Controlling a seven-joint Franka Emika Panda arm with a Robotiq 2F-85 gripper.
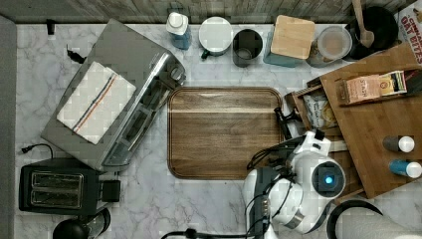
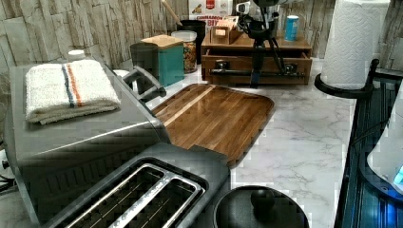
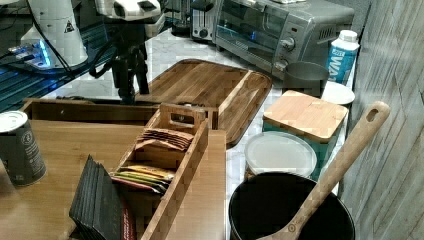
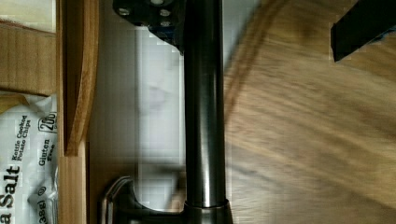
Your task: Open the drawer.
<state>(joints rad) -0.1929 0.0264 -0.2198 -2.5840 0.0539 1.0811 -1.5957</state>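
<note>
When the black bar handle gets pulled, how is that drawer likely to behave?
The drawer is probably rigid: wood walls and a metal-looking bar handle on brackets. It likely slides straight rather than tipping, since it sits inside the cabinet. Its load looks light: a chip bag lies inside. The smooth round bar may be slippery.

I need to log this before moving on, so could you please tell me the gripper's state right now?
Gripper: open, fingers on either side of the long black bar handle of the brown wooden drawer, holding nothing.
</note>
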